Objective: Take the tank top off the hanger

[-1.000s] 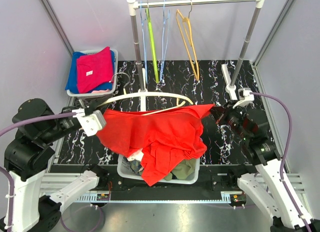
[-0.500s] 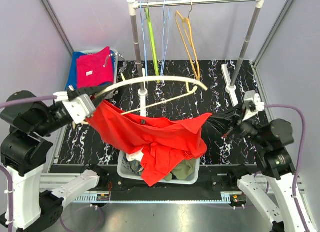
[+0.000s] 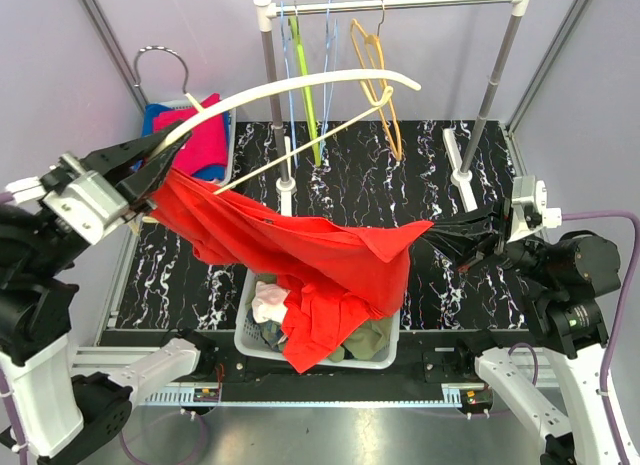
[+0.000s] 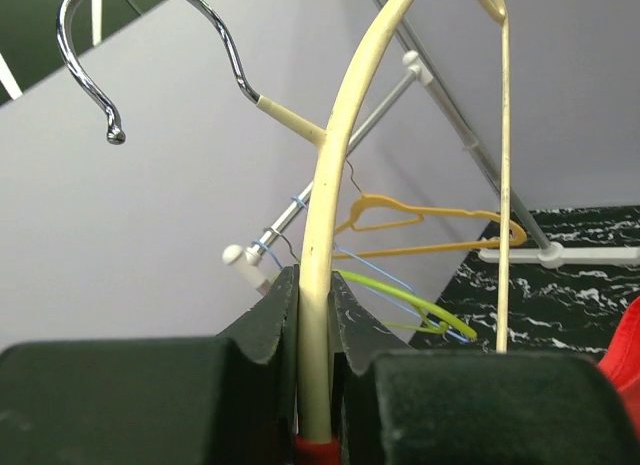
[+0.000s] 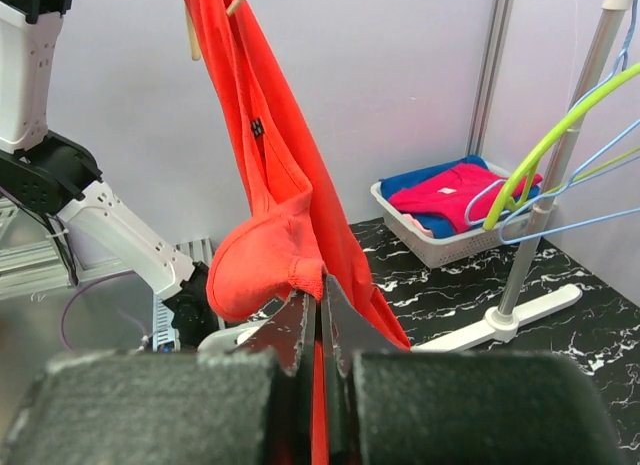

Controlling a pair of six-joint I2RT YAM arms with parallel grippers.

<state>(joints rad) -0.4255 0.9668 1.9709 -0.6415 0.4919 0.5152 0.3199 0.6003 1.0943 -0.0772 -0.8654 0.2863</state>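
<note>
A red tank top (image 3: 300, 250) stretches between my two grippers above the basket. A cream hanger (image 3: 290, 85) with a chrome hook (image 3: 160, 55) is raised high at the left; only its left end is still inside the red cloth. My left gripper (image 3: 150, 170) is shut on the hanger's arm (image 4: 325, 275). My right gripper (image 3: 440, 235) is shut on the tank top's right edge (image 5: 300, 245), with the cloth pinched between its jaws.
A white laundry basket (image 3: 320, 350) of mixed clothes stands at the near middle. A grey tray (image 3: 228, 115) with folded pink and blue clothes stands at the back left. A clothes rack (image 3: 390, 3) holds blue, green and orange hangers at the back.
My left gripper has lifted the hanger up and to the left, so most of it now stands bare of the tank top. My right gripper has lifted the right edge of the cloth.
</note>
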